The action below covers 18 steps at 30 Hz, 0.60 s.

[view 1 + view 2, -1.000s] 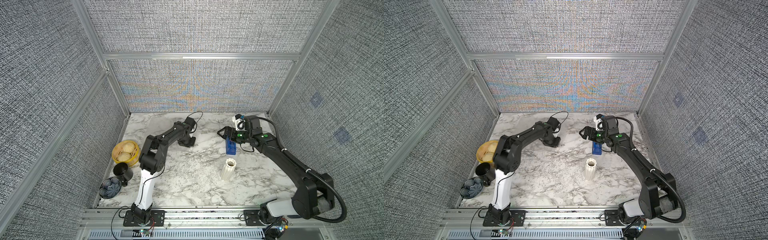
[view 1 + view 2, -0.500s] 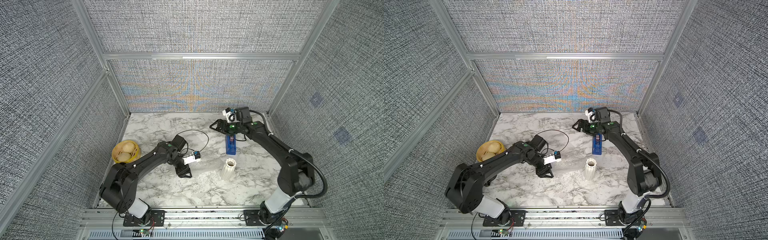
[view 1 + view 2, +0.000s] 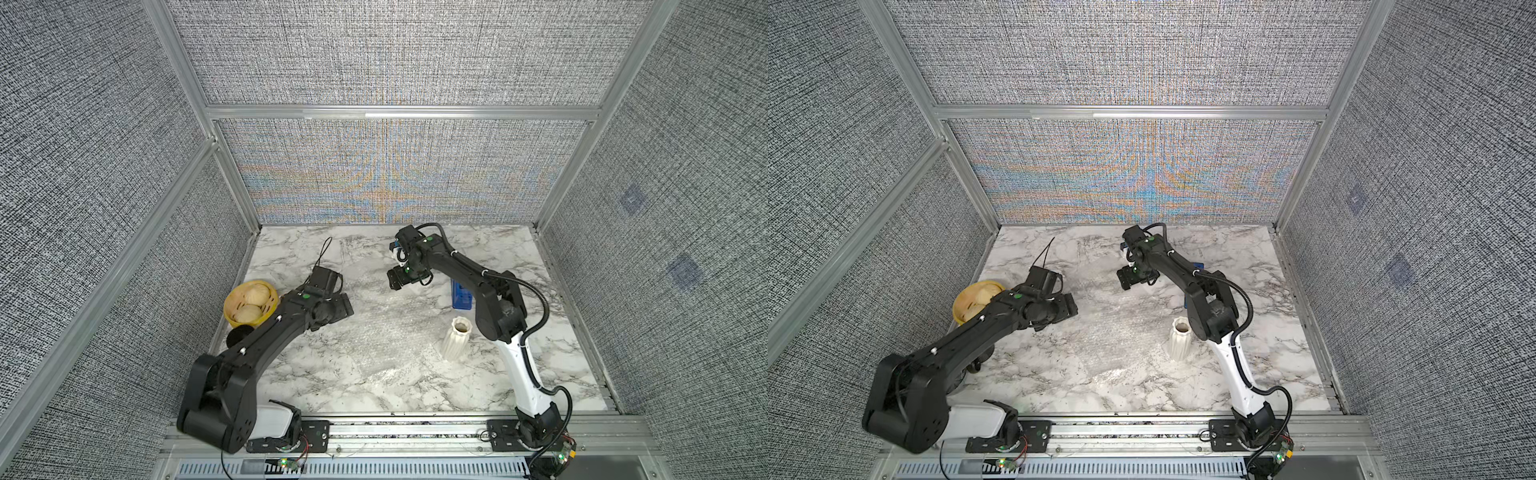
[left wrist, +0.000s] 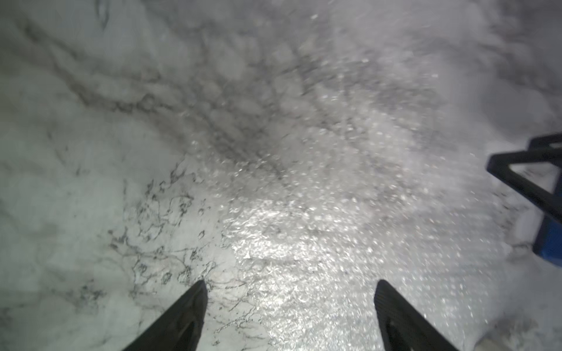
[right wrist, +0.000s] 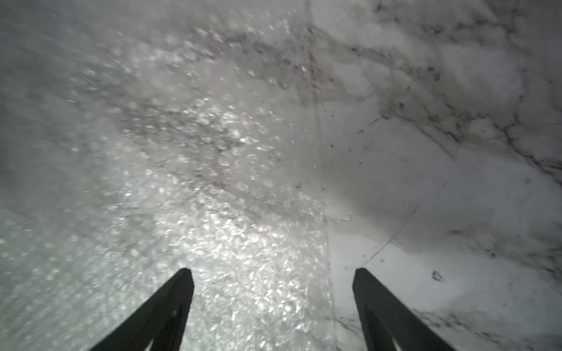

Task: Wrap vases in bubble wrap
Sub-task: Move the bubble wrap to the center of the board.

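The white ribbed vase (image 3: 456, 343) (image 3: 1179, 338) stands upright at the right of the marble table, beside my right arm's lower links. The clear bubble wrap (image 3: 382, 332) (image 3: 1113, 328) lies flat mid-table, left of the vase. My left gripper (image 3: 343, 305) (image 3: 1069, 309) hovers open over the sheet's far left part; in the left wrist view the left gripper (image 4: 290, 288) has only the glistening bubble wrap (image 4: 319, 212) and its edge between the fingers. My right gripper (image 3: 395, 282) (image 3: 1125, 282) is open over the right edge. In its wrist view the right gripper (image 5: 273, 279) straddles the bubble wrap (image 5: 197, 197) border.
A blue tape dispenser (image 3: 461, 297) (image 4: 550, 237) stands behind the vase, partly behind my right arm. At the left edge sit a yellow bowl (image 3: 250, 305) of round buns and a black cup (image 3: 239, 334), half hidden by my left arm. Fabric walls close in three sides.
My left arm swung from the back of the table to the sheet's left side, and its gripper opened. My right gripper moved left, away from the tape dispenser. The vase stayed put.
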Motion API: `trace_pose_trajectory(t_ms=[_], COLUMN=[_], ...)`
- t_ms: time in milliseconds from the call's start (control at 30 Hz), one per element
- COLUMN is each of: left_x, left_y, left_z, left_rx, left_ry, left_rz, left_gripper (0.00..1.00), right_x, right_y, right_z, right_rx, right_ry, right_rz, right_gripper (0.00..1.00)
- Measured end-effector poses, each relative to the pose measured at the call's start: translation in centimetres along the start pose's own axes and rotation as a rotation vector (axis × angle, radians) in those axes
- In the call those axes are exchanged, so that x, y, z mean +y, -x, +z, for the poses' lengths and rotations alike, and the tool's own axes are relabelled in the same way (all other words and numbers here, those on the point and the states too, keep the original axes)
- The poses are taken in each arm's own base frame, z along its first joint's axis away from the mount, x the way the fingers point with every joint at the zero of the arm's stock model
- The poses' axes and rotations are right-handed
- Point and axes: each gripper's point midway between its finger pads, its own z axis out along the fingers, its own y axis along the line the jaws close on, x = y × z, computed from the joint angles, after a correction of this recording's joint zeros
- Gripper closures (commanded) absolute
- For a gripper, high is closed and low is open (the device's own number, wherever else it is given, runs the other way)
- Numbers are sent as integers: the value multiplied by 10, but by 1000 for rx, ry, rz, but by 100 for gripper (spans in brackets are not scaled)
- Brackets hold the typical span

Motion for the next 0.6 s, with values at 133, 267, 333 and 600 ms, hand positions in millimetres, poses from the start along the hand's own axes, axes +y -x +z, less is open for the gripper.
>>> trace_pose_trajectory(t_ms=[133,267,333,600], left_x=[20,14,6,-47], left_y=[-18,-8,3,70], left_z=[40,55,58,46], left_rx=[120,127,113,-11], left_ry=[154,204,194,34], left_rz=[-186,-251,-254,-118], left_gripper=[12,11,10,9], right_x=[14,20,13,-58], right_y=[-6,-4,-5,-31], right_z=[24,27,28,13], right_rx=[48,45,47,35], right_ry=[-20,-17,-34,14], right_rz=[-74,-89,-73,392], right_gripper=[29,90,100,100])
